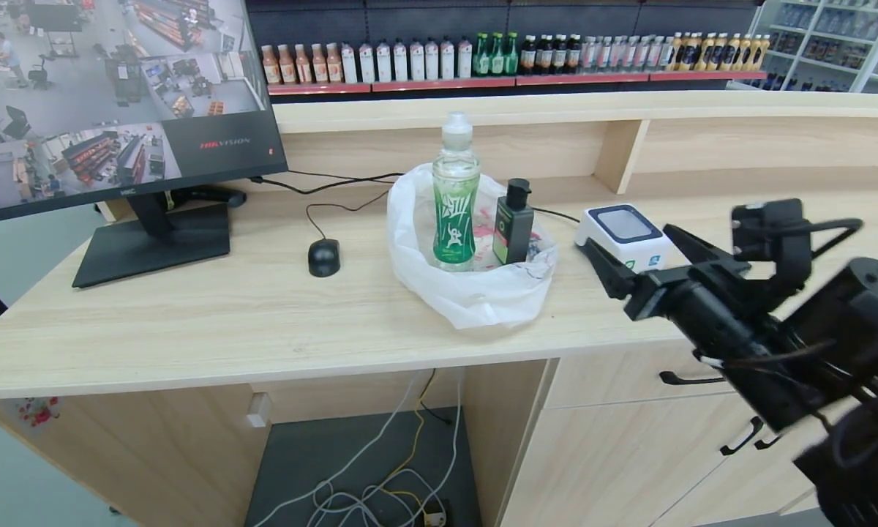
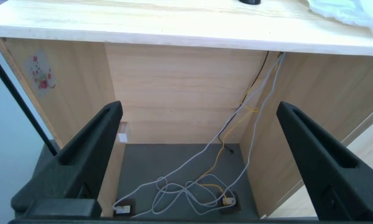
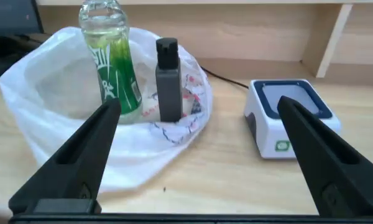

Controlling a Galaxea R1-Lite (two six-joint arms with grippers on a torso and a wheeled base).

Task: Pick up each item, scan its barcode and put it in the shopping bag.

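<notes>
Right gripper [image 1: 627, 238] and left gripper [image 2: 199, 109] wide open, empty; bottle [image 1: 455, 197] and pump [image 1: 513, 228] upright in limp bag [image 1: 483, 304] mid-desk, probably stiff, slick, tippy, best gripped mid-body

Desk [image 1: 227, 322] middle crowded, front strip bare.
The shopping bag [image 1: 475, 296], holding two upright bottles [image 1: 455, 212], stands between mouse [image 1: 324, 257] and scanner [image 1: 624, 233], the scanner just beside it; the monitor stand [image 1: 157, 241] occupies the back left.
</notes>
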